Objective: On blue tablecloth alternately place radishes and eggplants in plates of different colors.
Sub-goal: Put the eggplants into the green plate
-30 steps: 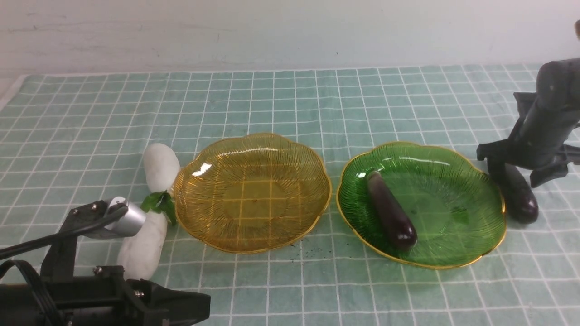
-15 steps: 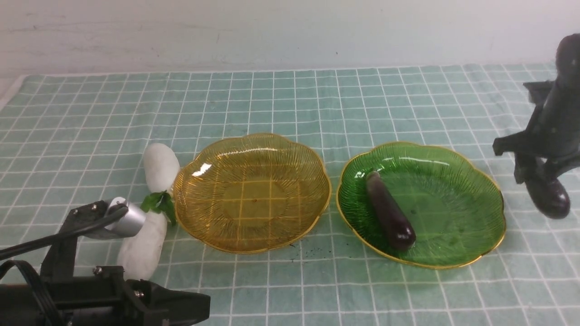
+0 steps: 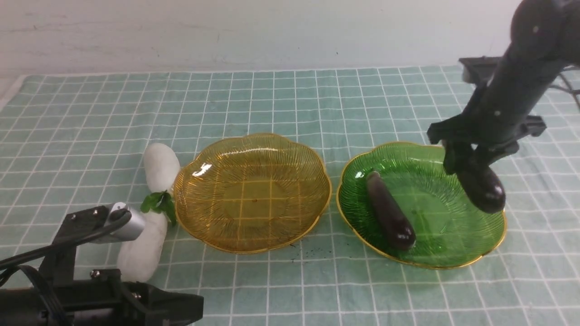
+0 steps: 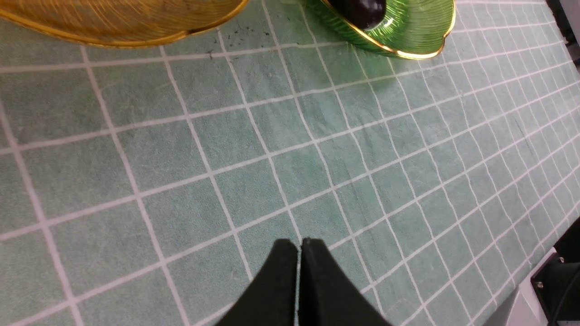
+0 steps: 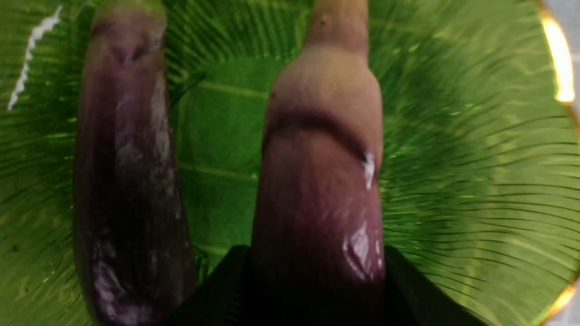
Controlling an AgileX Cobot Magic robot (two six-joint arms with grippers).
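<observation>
My right gripper is shut on a dark purple eggplant and holds it in the air over the right side of the green plate. A second eggplant lies in that plate's left half. In the right wrist view the held eggplant sits between my fingers, beside the lying eggplant. The amber plate holds nothing. Two white radishes lie on the blue tablecloth left of it. My left gripper is shut and holds nothing, raised over the cloth at the front left.
The left arm's body fills the near left corner, in front of the nearer radish. The cloth's near right edge and a black base show in the left wrist view. A pale wall stands behind the cloth.
My right gripper has lifted the eggplant off the cloth to the right of the green plate and carried it left, over the plate. The left arm has barely shifted.
</observation>
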